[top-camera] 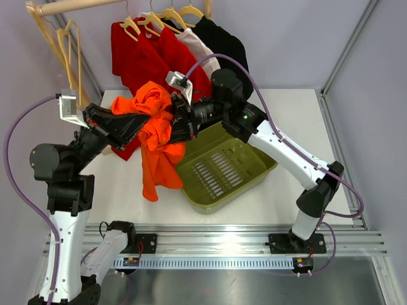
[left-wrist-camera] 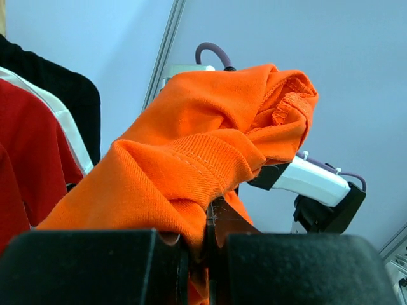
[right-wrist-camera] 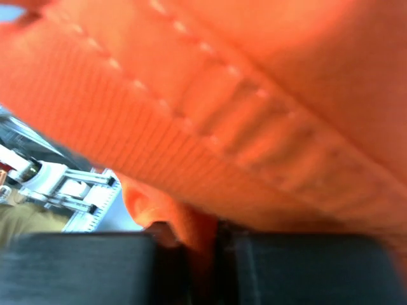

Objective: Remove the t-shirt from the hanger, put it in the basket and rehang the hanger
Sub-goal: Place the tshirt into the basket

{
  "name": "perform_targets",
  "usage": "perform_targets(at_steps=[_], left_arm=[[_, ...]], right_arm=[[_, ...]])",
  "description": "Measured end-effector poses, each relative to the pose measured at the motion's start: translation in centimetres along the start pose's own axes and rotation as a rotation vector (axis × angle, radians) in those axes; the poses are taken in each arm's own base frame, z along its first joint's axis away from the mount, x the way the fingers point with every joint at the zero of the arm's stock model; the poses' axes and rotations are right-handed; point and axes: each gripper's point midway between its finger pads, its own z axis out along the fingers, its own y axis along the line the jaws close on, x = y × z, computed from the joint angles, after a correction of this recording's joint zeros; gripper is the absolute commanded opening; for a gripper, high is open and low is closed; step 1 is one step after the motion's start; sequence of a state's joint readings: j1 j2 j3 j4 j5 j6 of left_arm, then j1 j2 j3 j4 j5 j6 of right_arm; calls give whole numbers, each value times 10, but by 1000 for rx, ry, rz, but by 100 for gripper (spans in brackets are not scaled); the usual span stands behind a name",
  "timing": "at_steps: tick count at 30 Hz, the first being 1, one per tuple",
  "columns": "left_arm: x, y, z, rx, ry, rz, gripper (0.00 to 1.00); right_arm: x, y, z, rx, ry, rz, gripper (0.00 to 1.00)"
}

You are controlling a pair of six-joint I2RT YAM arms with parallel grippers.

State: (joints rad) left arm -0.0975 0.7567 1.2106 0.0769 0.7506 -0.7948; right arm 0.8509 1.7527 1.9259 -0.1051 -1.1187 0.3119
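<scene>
Checking in from the remote station. Biggest thing first: the white table (top-camera: 299,114), with the clothes rail at the far left holding red shirts (top-camera: 137,60) and a black one (top-camera: 222,41). The green basket (top-camera: 270,166) sits mid-table, tipped a bit. Just left of it, the orange t-shirt (top-camera: 156,136) is bunched up in the air between both arms, its tail dangling by the basket's left edge. The left gripper (left-wrist-camera: 206,235) is pinched tight on the orange cloth. The right gripper (right-wrist-camera: 203,248) looks clamped on a fold of it too. I can't make out its hanger.
</scene>
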Motion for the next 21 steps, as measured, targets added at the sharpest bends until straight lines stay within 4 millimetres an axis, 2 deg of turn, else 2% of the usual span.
perform_targets(at_steps=[2, 4, 5, 6, 9, 11, 16, 18, 21], left_arm=[[0, -2, -2, 2, -3, 8, 4], [1, -2, -3, -2, -1, 12, 19], [2, -1, -4, -8, 4, 12, 29], [4, 1, -4, -15, 9, 12, 54], [6, 6, -7, -52, 6, 24, 88], [7, 13, -12, -108, -1, 43, 98], [6, 24, -34, -259, -13, 133, 99], [5, 28, -42, -307, -10, 170, 99], [12, 41, -54, -389, 16, 205, 99]], right_arm=[[1, -1, 0, 8, 3, 8, 0], [5, -5, -1, 29, 11, 14, 0], [6, -6, -2, 38, 16, 15, 0], [8, -8, -4, 44, 24, 15, 0], [10, -13, -22, 53, 47, 12, 0], [5, -22, -44, 82, 44, 6, 0], [-29, -53, -135, 283, -19, -32, 0], [-40, -56, -168, 371, -36, -58, 0], [-48, -48, -194, 458, -35, -110, 0]])
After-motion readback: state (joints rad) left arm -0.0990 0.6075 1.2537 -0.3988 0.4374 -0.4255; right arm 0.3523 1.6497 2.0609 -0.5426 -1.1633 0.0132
